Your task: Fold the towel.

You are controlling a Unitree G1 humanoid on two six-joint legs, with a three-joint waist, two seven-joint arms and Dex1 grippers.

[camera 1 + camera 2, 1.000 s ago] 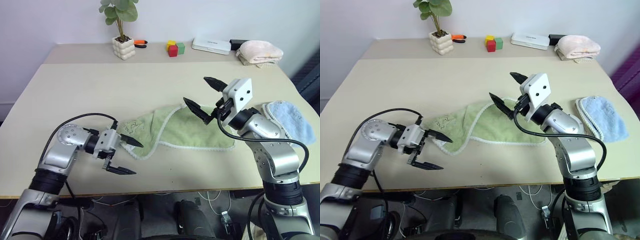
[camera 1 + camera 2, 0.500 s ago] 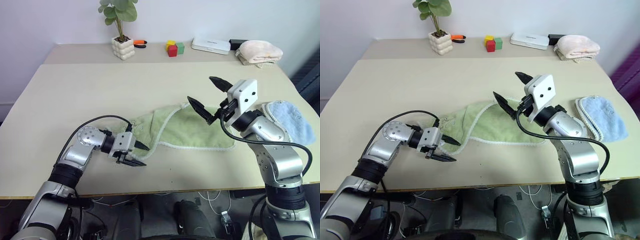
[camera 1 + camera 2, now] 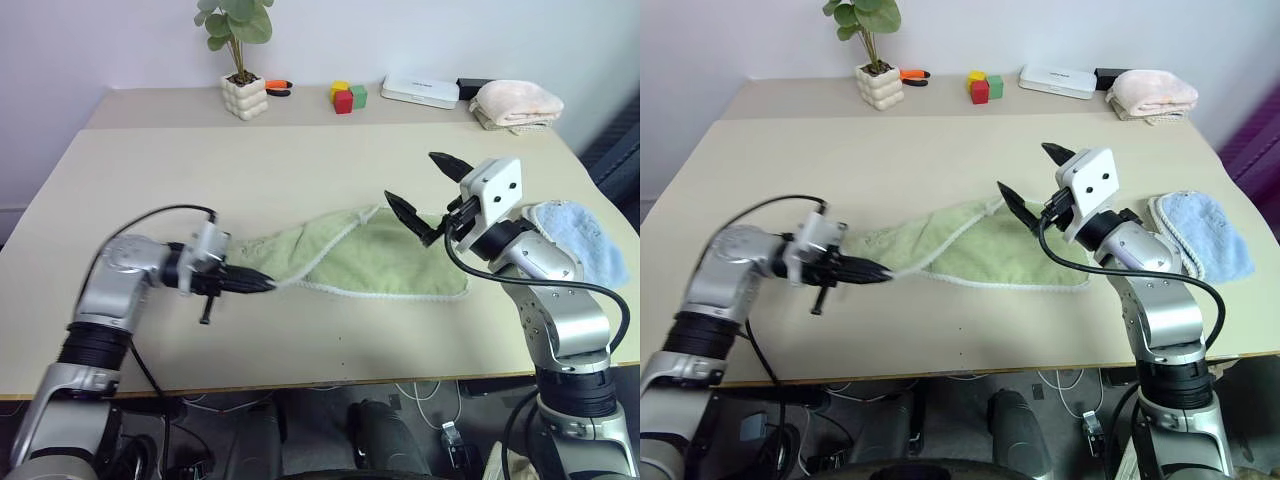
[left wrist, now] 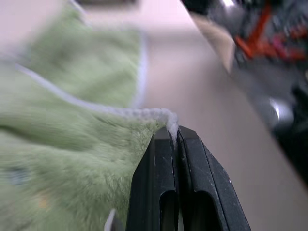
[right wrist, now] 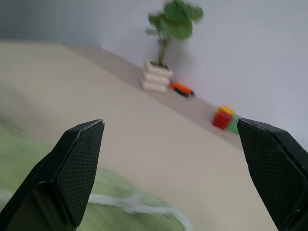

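Observation:
The light green towel (image 3: 385,258) lies spread and rumpled in the middle of the table (image 3: 150,180), with a pale hem around it. My left gripper (image 3: 262,283) is shut on the towel's left corner and holds it a little above the tabletop, pulled out to a point. In the left wrist view the fingers (image 4: 159,159) pinch the white hem of the towel (image 4: 72,144). My right gripper (image 3: 410,176) hovers open above the towel's right half with nothing between its fingers (image 5: 79,159).
A light blue towel (image 3: 582,240) lies at the table's right edge, close to my right arm. Along the back stand a potted plant (image 3: 246,95), coloured blocks (image 3: 348,97), a white box (image 3: 422,91) and a folded pink towel (image 3: 518,103).
My left gripper went from wide open to shut on the towel's left corner, then lifted and drew it leftward. The right gripper drifted slightly right and stayed open.

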